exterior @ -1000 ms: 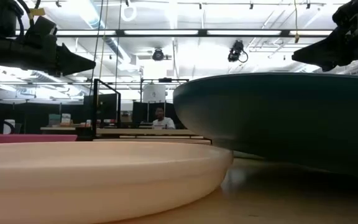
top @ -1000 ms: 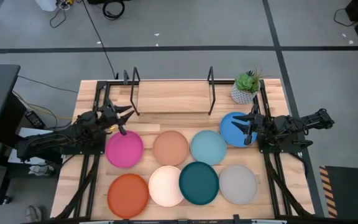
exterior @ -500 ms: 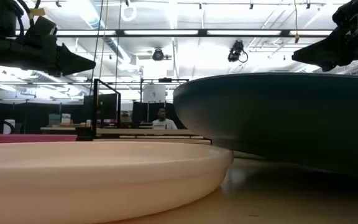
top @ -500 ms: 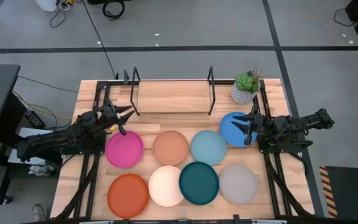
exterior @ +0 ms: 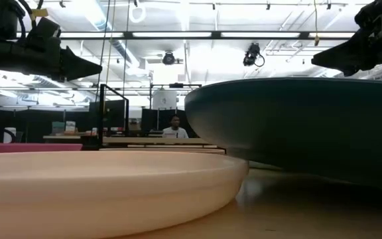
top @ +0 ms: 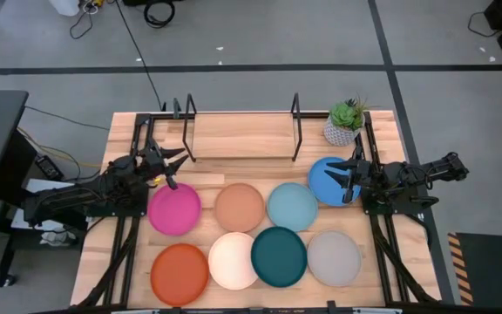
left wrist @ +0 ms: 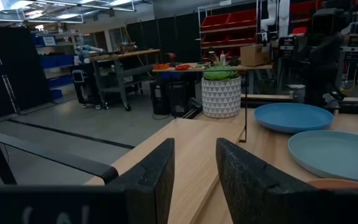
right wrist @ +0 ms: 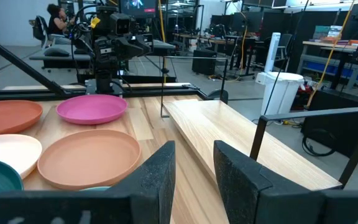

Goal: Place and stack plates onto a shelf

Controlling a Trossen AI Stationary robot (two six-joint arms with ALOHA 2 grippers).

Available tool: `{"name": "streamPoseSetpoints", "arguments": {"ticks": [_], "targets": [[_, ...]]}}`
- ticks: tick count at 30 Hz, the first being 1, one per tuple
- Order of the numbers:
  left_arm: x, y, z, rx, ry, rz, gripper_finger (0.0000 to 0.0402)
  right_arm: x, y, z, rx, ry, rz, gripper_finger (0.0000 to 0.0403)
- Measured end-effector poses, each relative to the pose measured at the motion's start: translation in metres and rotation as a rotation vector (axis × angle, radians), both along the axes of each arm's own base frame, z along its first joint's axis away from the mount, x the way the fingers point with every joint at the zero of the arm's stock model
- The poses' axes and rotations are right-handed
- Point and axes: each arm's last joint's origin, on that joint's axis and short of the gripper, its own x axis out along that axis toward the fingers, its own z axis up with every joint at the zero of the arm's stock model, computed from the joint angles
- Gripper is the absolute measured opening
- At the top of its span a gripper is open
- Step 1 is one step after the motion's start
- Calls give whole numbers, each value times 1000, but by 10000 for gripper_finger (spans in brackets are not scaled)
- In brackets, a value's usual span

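Eight plates rest flat on the table in the high view: magenta pink [top: 174, 209], tan [top: 239, 207], light blue [top: 292, 206] and blue [top: 328, 177] in the far row. Orange [top: 179, 272], cream [top: 234, 260], dark teal [top: 279, 255] and grey [top: 333, 258] lie in the near row. The shelf [top: 240, 137] stands at the far edge, bare. My left gripper [top: 171, 170] hovers open beside the pink plate's far-left rim. My right gripper [top: 347, 179] hangs open above the blue plate. The low view shows both arms raised above the table.
A potted plant [top: 345, 122] stands at the shelf's right end, just beyond the blue plate. Black upright frames [top: 186, 131] [top: 296, 126] bound the shelf board. Arm bases and rails run along both table sides. A person sits far off in the room [exterior: 174, 126].
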Motion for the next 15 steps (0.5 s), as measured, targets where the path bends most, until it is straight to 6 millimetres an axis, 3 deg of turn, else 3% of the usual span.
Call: {"name": "streamPoseSetpoints", "arguments": {"ticks": [12, 15], "targets": [[0, 0, 0, 0, 1, 0, 125, 0, 0, 0, -2, 0, -1, 116], [0, 0, 0, 0, 0, 0, 125, 0, 0, 0, -73, 26, 1, 116]]}}
